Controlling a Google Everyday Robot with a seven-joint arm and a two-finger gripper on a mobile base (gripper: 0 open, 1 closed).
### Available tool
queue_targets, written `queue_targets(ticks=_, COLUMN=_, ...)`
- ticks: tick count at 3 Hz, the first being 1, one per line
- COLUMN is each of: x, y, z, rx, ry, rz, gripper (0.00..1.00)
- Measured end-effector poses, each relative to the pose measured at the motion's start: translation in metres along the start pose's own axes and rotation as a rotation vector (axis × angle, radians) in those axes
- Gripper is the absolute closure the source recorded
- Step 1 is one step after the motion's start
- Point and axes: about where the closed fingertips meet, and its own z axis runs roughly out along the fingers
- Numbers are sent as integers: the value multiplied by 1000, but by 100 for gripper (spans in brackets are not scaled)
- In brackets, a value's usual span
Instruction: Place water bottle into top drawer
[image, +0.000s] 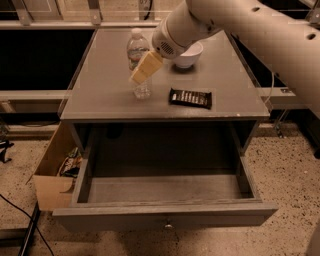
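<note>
Camera view: the tool (145, 68) sits against the upright water bottle (136, 49), left of centre on the desk (95, 102), and whether it grips I cannot tell; it should clamp squarely mid-body before lifting toward the open top drawer (165, 214) below the front edge.

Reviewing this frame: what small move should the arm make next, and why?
Probably move the gripper in on the small clear plastic water bottle with the white cap and grasp it. The bottle stands upright on the grey tabletop, the gripper sits right at its middle, and the wide grey wooden top drawer below is open.
</note>
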Motion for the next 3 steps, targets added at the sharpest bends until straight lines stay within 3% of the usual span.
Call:
queue_targets(ticks=2, x=-18, y=12, z=19, rx=-60, ry=-36, rz=-4, gripper=4)
queue_targets(ticks=3, x=-24, y=14, z=25, rx=-69, ry=-55, rz=-14, gripper=27)
